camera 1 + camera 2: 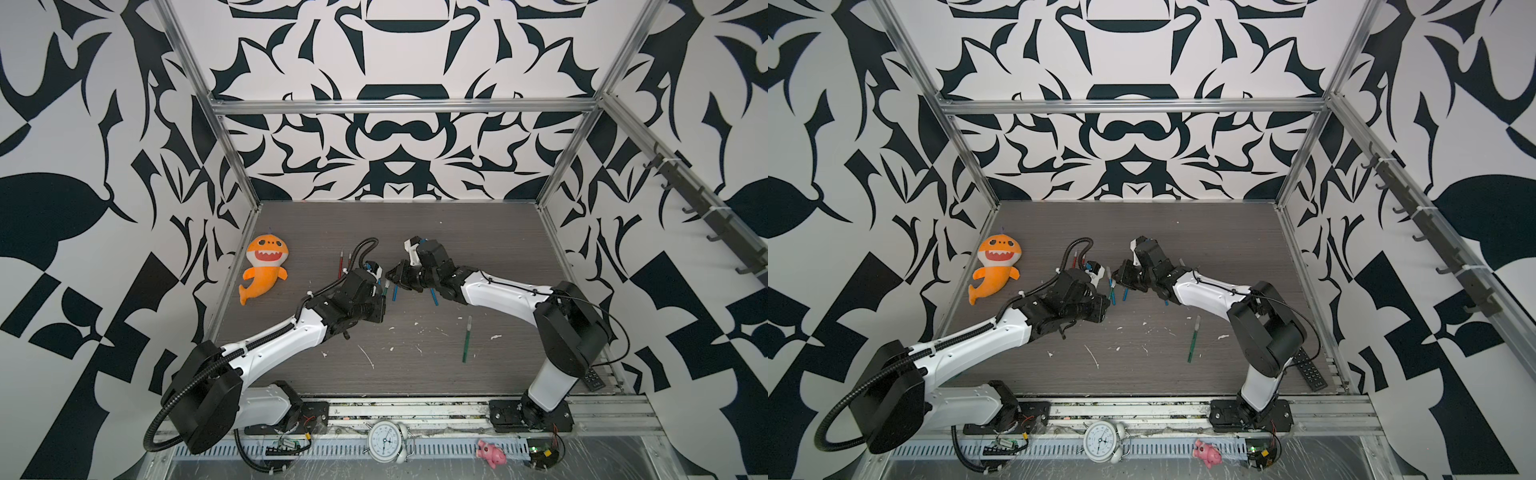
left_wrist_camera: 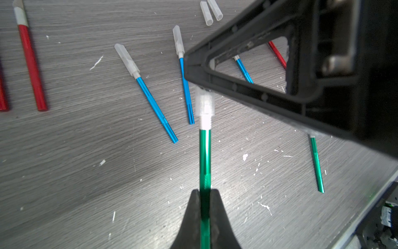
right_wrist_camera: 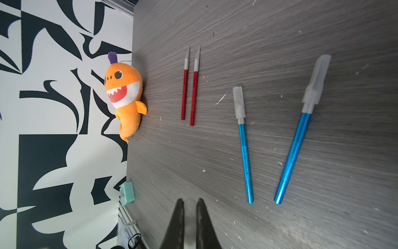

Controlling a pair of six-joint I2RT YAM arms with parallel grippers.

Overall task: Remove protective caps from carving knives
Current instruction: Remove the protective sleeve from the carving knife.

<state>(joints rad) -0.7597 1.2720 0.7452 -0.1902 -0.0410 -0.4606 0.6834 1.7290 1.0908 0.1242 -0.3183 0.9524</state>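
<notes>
- Table (image 1: 415,232): grey wood-grain, flecked white.
- Left gripper (image 2: 204,191): pressed tight on the handle of a green carving knife (image 2: 204,155), held near table centre. An orange plush shark (image 1: 266,270) lies at 9 o'clock of it.
- Right gripper (image 3: 190,202): pinching that knife's protective cap (image 2: 204,105).
- Handling: draw the cap straight along the handle axis, away from the left grip. Hold both pinches firm and avoid any sideways twist against the blade.

top views: high, front, looking down, whole table (image 1: 415,232) | wrist views: close, share blue carving knives (image 2: 155,107)
</notes>
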